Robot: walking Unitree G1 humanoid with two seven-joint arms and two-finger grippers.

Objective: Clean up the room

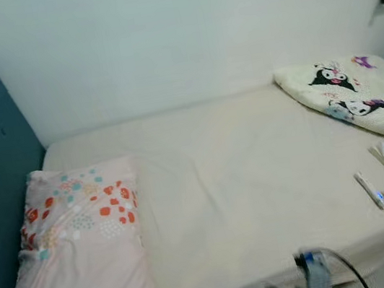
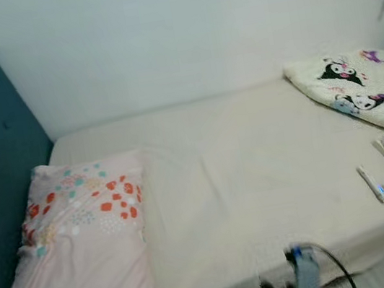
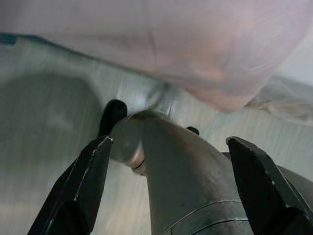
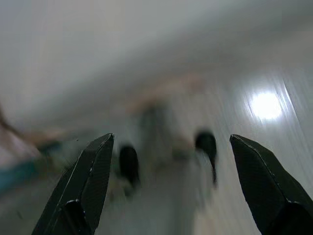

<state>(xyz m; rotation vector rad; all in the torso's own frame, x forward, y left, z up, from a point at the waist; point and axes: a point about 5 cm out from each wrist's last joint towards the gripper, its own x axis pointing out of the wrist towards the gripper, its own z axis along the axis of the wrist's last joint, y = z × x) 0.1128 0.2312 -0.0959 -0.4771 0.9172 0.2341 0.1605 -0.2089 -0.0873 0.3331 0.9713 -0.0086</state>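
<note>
Left eye view: soft floral pillow

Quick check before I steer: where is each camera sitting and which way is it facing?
Left eye view: head camera, looking down at the bed; blurred arm at the lower edge.
Right eye view: same scene, with pillow and folded blanket.
Left wrist view: faces the floor; open left gripper.
Right wrist view: blurred floor; open right gripper.

Matt cloth pillow, sheet

We see the bed softly and evenly lit, slightly hazy; the right wrist view is smeared, with glare on the floor.
</note>
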